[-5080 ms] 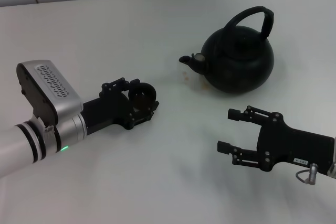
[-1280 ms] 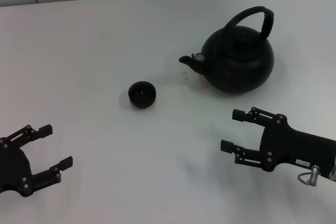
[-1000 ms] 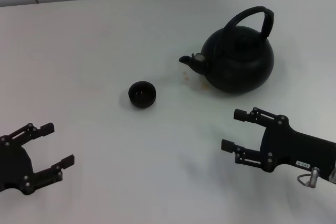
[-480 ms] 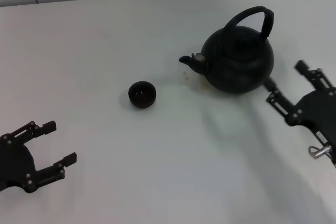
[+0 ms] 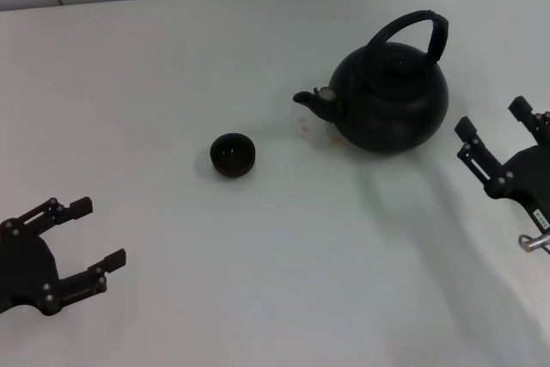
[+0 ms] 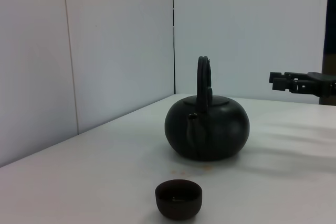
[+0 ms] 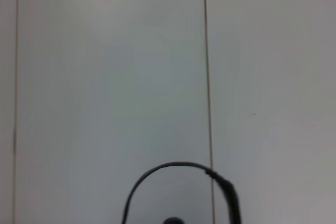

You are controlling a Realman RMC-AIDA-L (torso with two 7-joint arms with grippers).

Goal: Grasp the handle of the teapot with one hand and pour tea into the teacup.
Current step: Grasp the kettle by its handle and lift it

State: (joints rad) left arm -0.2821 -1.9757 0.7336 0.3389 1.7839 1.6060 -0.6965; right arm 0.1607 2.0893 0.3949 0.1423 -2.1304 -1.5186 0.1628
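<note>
Hovering my right gripper (image 5: 497,125) beside the round matte-black teapot (image 5: 391,96) on the white desk (image 5: 155,66), fingers spread, I should straddle its arched black handle (image 5: 419,25) squarely, small dark teacup (image 5: 233,155) waiting off the spout; left gripper (image 5: 90,232) idle, spread.

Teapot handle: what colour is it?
Black, like the teapot body. The arched handle shows best in the head view.

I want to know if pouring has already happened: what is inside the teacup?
The teacup stands upright on the table, apart from the teapot. Its inside looks dark in the head view and the left wrist view; whether it holds tea cannot be told. Both grippers are away from it.
</note>
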